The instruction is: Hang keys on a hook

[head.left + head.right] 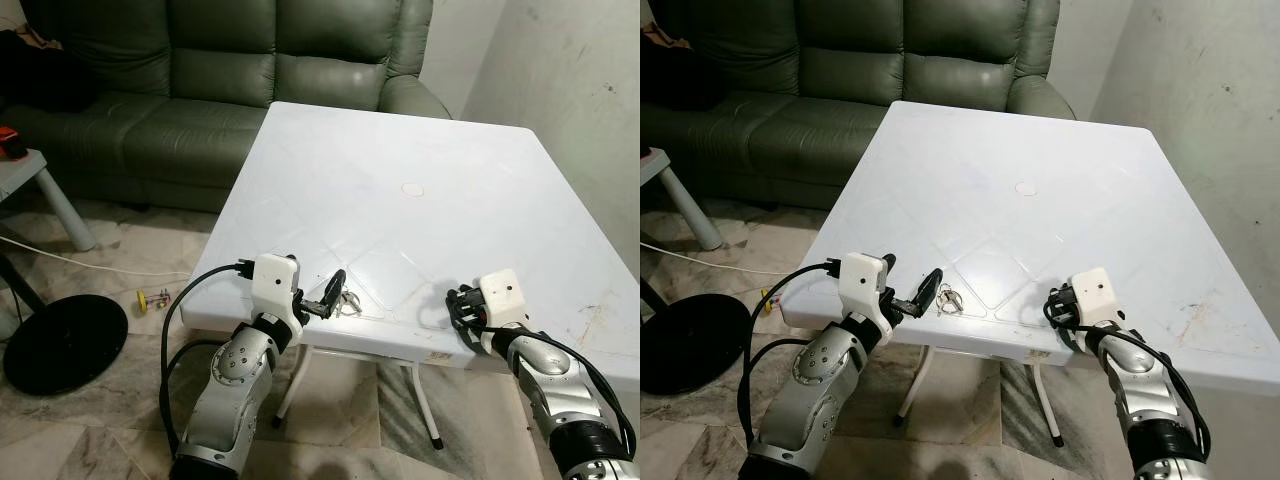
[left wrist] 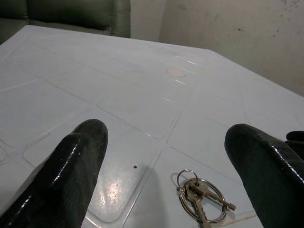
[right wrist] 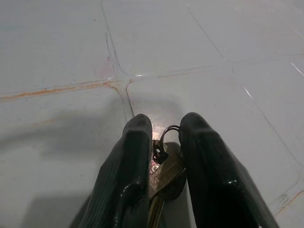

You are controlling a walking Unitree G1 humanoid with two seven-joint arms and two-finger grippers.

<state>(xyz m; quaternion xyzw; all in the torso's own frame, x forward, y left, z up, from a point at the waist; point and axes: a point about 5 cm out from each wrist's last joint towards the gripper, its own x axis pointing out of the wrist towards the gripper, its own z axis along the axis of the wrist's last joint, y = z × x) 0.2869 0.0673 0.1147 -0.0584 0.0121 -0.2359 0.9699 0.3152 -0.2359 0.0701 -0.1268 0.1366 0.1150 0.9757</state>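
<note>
A bunch of keys on a ring (image 1: 346, 300) lies flat on the white plastic table (image 1: 400, 130), close to its front edge. My left gripper (image 1: 325, 298) hovers low just to the left of the bunch and is open. In the left wrist view the keys (image 2: 202, 197) lie between the two spread fingertips (image 2: 83, 142). My right gripper (image 1: 461, 306) is at the table's front right edge. In the right wrist view that gripper (image 3: 161, 126) is shut on a second key and wire ring (image 3: 161, 173), held just above the tabletop.
A green leather sofa (image 1: 200, 80) stands behind the table. A bare wall (image 1: 580, 90) runs along the right. On the floor to the left are a black round base (image 1: 65, 345), a white cable and a small grey side table (image 1: 35, 185).
</note>
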